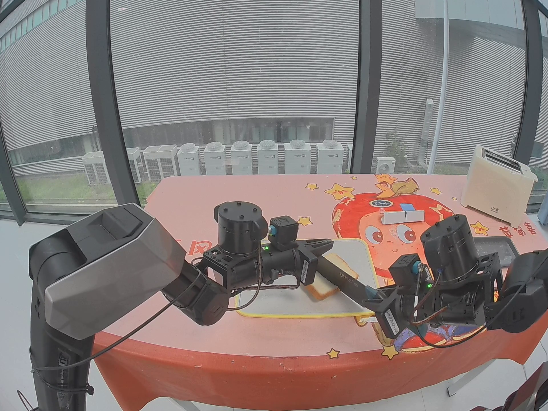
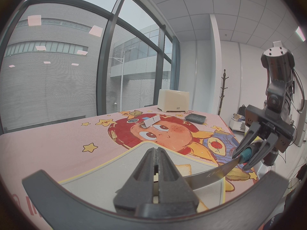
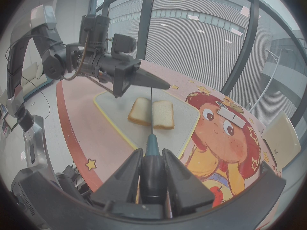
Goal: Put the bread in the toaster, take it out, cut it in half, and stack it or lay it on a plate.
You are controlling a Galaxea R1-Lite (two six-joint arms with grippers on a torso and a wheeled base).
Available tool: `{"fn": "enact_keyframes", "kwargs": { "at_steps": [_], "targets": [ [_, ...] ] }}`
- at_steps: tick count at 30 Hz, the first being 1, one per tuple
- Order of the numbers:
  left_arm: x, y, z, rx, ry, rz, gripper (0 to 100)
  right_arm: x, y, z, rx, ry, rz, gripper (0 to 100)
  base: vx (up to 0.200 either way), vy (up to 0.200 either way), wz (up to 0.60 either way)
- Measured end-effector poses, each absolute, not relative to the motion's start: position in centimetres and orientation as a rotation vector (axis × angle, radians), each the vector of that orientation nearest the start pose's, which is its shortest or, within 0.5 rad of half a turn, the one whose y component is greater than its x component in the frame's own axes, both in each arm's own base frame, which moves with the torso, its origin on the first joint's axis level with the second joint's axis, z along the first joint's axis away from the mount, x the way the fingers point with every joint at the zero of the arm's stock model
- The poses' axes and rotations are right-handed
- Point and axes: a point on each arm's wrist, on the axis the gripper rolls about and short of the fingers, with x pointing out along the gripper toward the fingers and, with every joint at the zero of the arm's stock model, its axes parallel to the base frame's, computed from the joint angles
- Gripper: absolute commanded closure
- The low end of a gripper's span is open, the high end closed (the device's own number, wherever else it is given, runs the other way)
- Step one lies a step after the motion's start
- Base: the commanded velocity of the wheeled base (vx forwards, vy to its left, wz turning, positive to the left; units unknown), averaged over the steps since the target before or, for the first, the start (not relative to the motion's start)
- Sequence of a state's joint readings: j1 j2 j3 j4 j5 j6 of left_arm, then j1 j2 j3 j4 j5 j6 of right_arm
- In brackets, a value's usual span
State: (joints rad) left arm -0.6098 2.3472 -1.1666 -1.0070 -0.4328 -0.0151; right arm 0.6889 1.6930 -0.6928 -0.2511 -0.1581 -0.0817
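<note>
A slice of bread (image 1: 330, 279) lies on the white cutting board (image 1: 279, 306). In the right wrist view the knife blade (image 3: 151, 109) runs edge-on across the middle of the bread (image 3: 163, 114). My right gripper (image 1: 374, 302) is shut on the knife's teal handle (image 3: 152, 143), at the board's near right corner. My left gripper (image 1: 326, 244) is shut with nothing held, its tips just above the bread's far side (image 3: 166, 86). From the left wrist, the blade (image 2: 208, 176) crosses the bread (image 2: 184, 169) toward my right gripper (image 2: 247, 157). The cream toaster (image 1: 496, 186) stands at the far right.
A dark tray (image 1: 498, 246) lies on the tablecloth in front of the toaster. A small white block (image 1: 403, 216) rests on the cartoon face. The table's front edge runs close below the board. Windows stand behind the table.
</note>
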Motion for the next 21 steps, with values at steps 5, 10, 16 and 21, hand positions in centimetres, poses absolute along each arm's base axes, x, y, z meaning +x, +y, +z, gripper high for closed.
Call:
{"fn": "enact_keyframes", "kwargs": {
  "at_steps": [5,10,16,21],
  "targets": [
    [36.1,-26.2,6.3,0.002,0.188,-1.036,100,21.2,16.9,12.5,-0.382,0.661,0.534,100,0.000,0.000,0.00],
    [36.2,-26.3,6.5,0.002,0.182,-1.036,100,21.2,16.9,12.4,-0.356,0.668,0.522,100,0.000,0.000,0.00],
    [36.2,-26.5,7.3,-0.002,0.159,-1.041,100,21.2,16.9,12.3,-0.304,0.684,0.504,100,0.000,0.000,0.00],
    [36.0,-26.5,7.4,-0.001,0.151,-1.045,100,21.0,17.0,12.1,-0.304,0.694,0.505,100,0.000,0.000,0.00]
  ]
}}
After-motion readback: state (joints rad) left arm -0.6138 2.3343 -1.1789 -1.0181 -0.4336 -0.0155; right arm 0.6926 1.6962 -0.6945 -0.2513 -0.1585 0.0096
